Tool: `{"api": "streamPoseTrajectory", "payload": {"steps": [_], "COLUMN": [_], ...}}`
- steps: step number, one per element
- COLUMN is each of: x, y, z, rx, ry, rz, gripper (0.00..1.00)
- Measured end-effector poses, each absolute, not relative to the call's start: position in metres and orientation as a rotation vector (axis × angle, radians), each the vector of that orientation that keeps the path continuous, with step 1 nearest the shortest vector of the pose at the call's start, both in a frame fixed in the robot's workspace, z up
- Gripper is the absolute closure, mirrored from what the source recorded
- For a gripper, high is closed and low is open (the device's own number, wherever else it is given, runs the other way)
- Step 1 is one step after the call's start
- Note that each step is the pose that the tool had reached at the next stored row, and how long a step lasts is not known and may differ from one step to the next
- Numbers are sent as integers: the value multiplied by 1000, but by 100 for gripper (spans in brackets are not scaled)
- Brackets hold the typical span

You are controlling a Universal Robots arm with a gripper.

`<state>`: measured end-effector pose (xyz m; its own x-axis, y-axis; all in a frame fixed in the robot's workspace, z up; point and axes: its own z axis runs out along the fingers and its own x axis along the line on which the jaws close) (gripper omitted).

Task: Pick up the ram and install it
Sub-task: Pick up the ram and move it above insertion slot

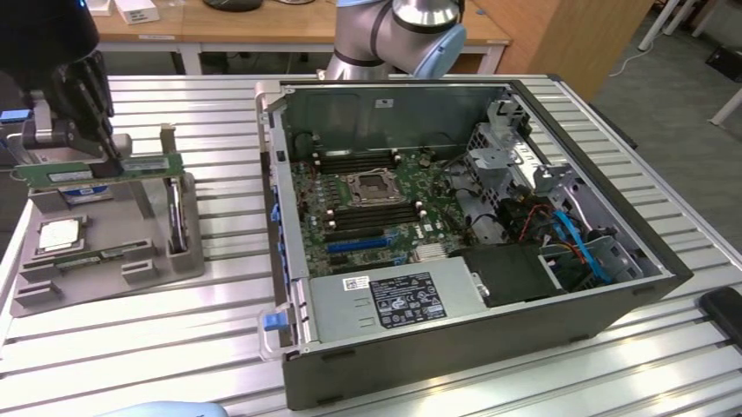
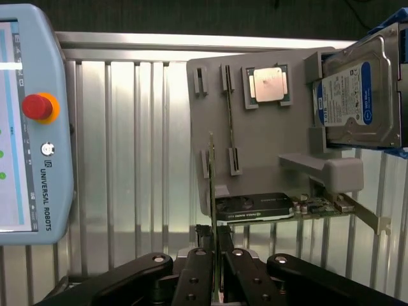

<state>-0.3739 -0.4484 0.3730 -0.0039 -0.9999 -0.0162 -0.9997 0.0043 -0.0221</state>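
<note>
At the exterior view's left, the ram (image 1: 104, 167) hangs over the tray (image 1: 151, 274).

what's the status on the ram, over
Pincer shut on the ram. Ram held over the grey tray, not yet in the open computer case. Nothing seen between them.

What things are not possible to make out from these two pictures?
- Wrist view: the ram, held in the claw, stands edge-on; its chips are hidden.
- Wrist view: the teach pendant is cut off by the picture's edge.
- Exterior view: the motherboard's memory slots are too small to tell empty from filled.
</note>
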Motion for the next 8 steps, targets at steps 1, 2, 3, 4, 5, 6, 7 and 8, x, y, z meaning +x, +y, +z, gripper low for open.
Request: {"api": "streamPoseTrajectory", "payload": {"steps": [1, 2, 3, 4, 5, 6, 7, 8], "x": [-374, -373, -372, -371, -370, -369, -368, -367], "y": [-448, -448, -448, -448, -448, -448, -448, -448], "z": [373, 373, 373, 373, 373, 374, 374, 374], "rx": [-2198, -2198, -2197, -2197, -2197, -2197, -2196, -2196], "ry": [2207, 2206, 2206, 2206, 2206, 2205, 2205, 2205], "rz": [-6, -6, -5, -5, -4, -4, -3, -3], "gripper": [86, 86, 86, 86, 86, 86, 86, 86]}}
